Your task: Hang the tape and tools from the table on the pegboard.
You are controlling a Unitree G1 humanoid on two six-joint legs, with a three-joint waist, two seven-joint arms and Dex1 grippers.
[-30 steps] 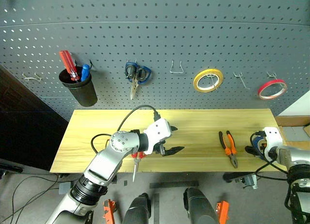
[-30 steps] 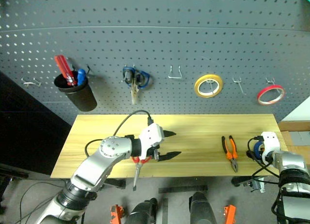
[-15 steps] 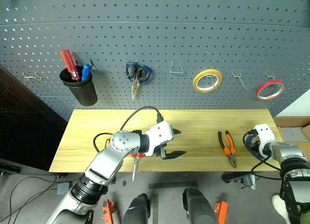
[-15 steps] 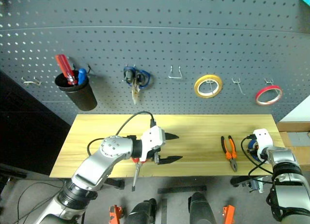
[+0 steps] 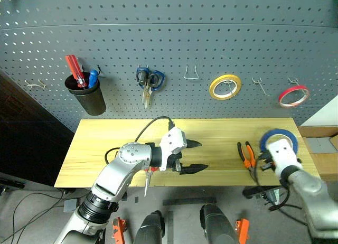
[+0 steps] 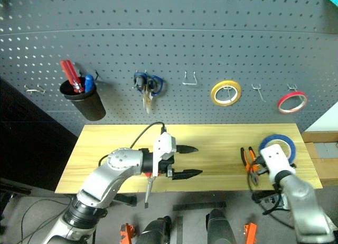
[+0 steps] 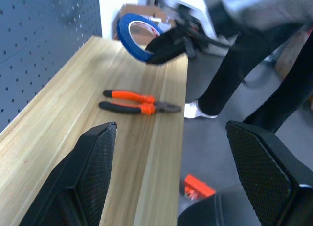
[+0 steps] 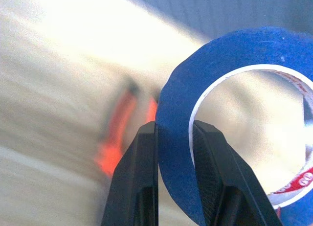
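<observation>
The blue tape (image 8: 178, 138) is standing up off the counter (image 5: 105, 143), pinched at its rim between the closed fingers (image 8: 137, 177) of the right tool (image 8: 173, 130); in the head views the ring is showing at the counter's right end, about four o'clock from the yellow tape (image 5: 225, 87) on the pegboard (image 5: 169, 43). The pliers (image 5: 248, 159) are lying flat on the counter just at nine o'clock of the blue ring, handles pointing toward the board.

The left tool (image 5: 194, 156) is hovering over the middle of the counter with its two black fingers spread wide and holding nothing. Red scissors (image 5: 148, 176) are lying partly under that arm at the near edge, blades sticking out past the edge at six o'clock.

On the pegboard, blue scissors (image 5: 148, 81) are hanging at eleven o'clock of the left tool, a black cup (image 5: 87, 96) with a red-handled and a blue-handled tool is hanging further at nine o'clock, and a red tape (image 5: 293, 96) is hanging at three o'clock of the yellow tape. An empty hook (image 5: 191, 74) is sitting between the blue scissors and the yellow tape.
</observation>
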